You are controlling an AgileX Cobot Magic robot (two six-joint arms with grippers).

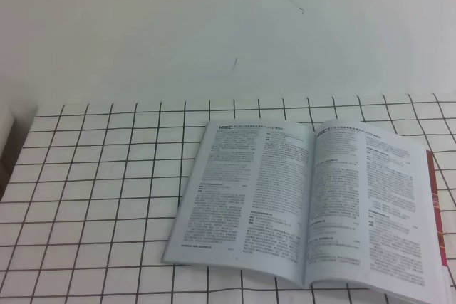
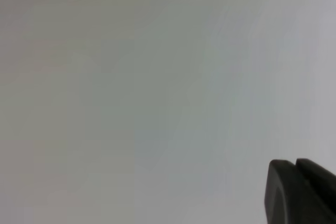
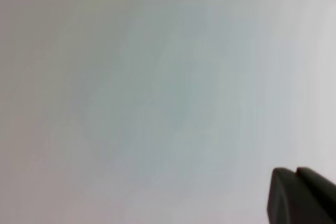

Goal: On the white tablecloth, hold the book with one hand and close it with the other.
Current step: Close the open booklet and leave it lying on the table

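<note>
Left tool (image 2: pixel 302 192): only a dark, matte black corner of it enters the left wrist view at the lower right, set against a plain pale grey-white background. Its jaw opening cannot be told from this sliver, and nothing shows in its hold. Right tool (image 3: pixel 302 195): the right wrist view shows the same kind of black, rounded-edged piece at the lower right, against the same featureless pale field. Its opening cannot be told either, and no object shows in it. Neither arm appears in the exterior high view, so their poses over the surface cannot be read.

White tablecloth (image 1: pixel 100 197): a soft cloth covering the surface, printed with thin black lines that form a grid of squares, lying mostly flat. Behind its far edge stands a plain pale wall (image 1: pixel 178 26) with a few faint marks.

Book (image 1: pixel 306 208): a thin softcover lying open and face up on the cloth, toward the near right corner of the surface. Both exposed pages are matte white paper filled with dense small text in columns, with a black heading at the top of each page. The pages curve down into the central gutter. A red strip of cover shows along the right edge. The near right corner of the book runs out of the picture.
</note>
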